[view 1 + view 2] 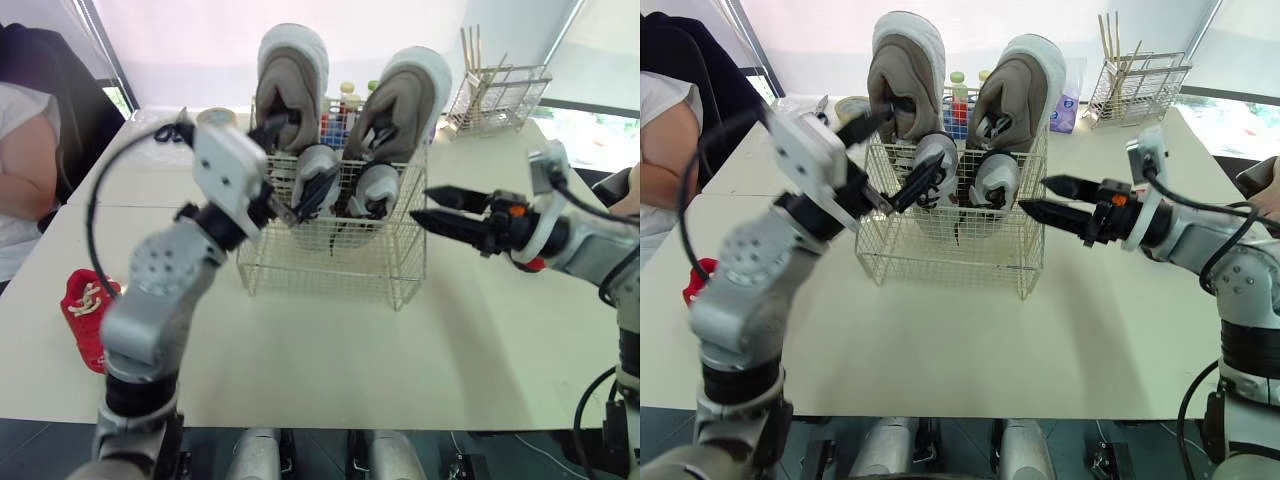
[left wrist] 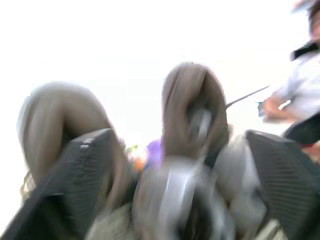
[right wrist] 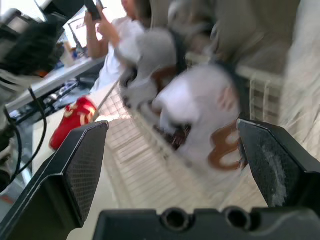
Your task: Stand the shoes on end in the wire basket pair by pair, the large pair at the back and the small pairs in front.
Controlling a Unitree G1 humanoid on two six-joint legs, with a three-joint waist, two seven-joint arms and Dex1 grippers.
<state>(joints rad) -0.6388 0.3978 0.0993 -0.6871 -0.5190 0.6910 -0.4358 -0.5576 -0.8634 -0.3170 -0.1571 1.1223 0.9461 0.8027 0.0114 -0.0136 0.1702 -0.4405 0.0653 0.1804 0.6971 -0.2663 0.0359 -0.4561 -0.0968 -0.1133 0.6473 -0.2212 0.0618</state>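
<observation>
The wire basket [image 1: 330,262] stands mid-table. At its back two large taupe shoes [image 1: 290,85] [image 1: 405,100] stand on end. In front of them stand two small grey-and-white shoes [image 1: 316,172] [image 1: 376,190]. A small red shoe [image 1: 88,315] lies on the table at the left. My left gripper [image 1: 290,165] is open at the basket's left rim; one finger points up by the left large shoe, the other is in the air in front of the left small shoe. My right gripper [image 1: 424,204] is open and empty, just right of the basket and pointing at it.
A second wire rack [image 1: 500,95] with sticks stands at the back right. Bottles [image 1: 342,112] and a tape roll [image 1: 215,117] sit behind the basket. A person [image 1: 30,170] sits at the table's left. Bare tabletop [image 1: 330,360] lies in front of the basket.
</observation>
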